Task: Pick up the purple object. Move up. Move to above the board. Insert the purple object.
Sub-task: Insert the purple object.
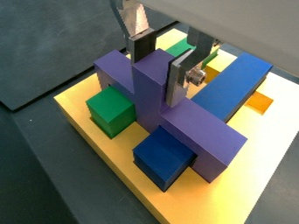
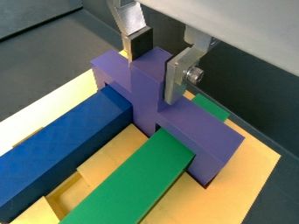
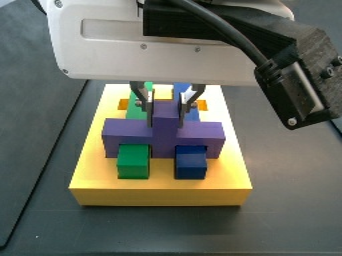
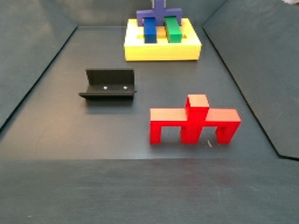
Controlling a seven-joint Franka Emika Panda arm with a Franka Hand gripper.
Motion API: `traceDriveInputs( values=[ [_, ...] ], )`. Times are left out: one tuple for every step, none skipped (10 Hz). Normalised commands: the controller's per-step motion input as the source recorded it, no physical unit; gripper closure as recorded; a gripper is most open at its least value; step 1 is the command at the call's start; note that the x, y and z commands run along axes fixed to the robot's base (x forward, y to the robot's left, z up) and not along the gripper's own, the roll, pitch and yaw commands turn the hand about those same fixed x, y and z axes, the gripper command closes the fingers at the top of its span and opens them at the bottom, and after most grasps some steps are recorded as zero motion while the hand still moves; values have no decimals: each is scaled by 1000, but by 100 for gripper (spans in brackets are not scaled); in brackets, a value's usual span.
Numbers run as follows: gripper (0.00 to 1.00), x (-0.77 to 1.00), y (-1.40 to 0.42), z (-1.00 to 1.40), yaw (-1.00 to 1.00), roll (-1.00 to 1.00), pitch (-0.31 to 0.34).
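The purple object (image 1: 152,96) sits on the yellow board (image 1: 222,197), its legs down in the board and its central post upright. It also shows in the wrist view (image 2: 146,87) and in both side views (image 3: 163,125) (image 4: 158,16). My gripper (image 1: 160,70) straddles the post's top, one finger on each side. In a side view (image 3: 164,100) the fingers stand against the post's sides, so it looks shut. The board (image 4: 158,51) lies at the far end of the floor.
The near ends of a green bar (image 1: 114,112) and a blue bar stick out before the purple piece. The rest of both bars lies behind it. The red piece (image 4: 193,122) and the fixture (image 4: 108,85) stand on the floor.
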Motion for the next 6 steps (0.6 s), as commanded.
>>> traceDriveInputs(
  values=[
    [100, -43, 143, -611, 109, -190, -114],
    [100, 0, 106, -514, 83, -197, -93],
    [100, -3, 43, -311, 66, -127, -49],
    [100, -186, 3, -34, 34, -116, -150],
    [100, -63, 0, -26, 6, -63, -71],
    [100, 0, 0, 0, 0, 0, 0]
  ],
)
